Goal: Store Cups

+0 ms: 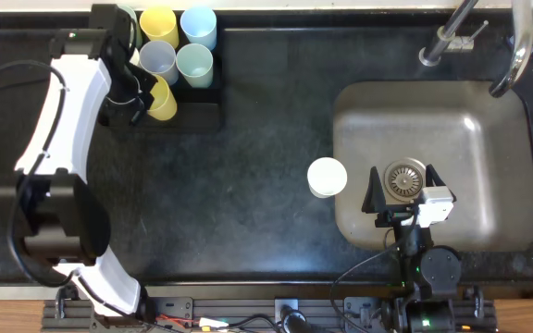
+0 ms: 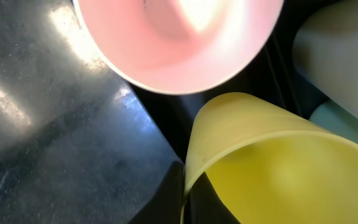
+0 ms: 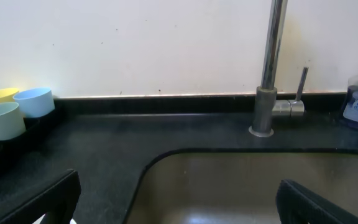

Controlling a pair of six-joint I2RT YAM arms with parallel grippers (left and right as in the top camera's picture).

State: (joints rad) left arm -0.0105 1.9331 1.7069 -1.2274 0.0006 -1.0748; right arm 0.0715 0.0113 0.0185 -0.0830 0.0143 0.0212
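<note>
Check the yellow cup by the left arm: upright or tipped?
Upright: the yellow cup is mouth up, its side showing from above, like the upright cups in the tray.

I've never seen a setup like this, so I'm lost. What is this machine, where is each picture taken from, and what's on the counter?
Two robot arms stand at a black counter with a sink. One picture looks down from above; the other two come from wrist cameras. The left claw grips a yellow cup at a black rack of cups. The right claw hangs open over the sink. A white cup sits beside the sink.
</note>
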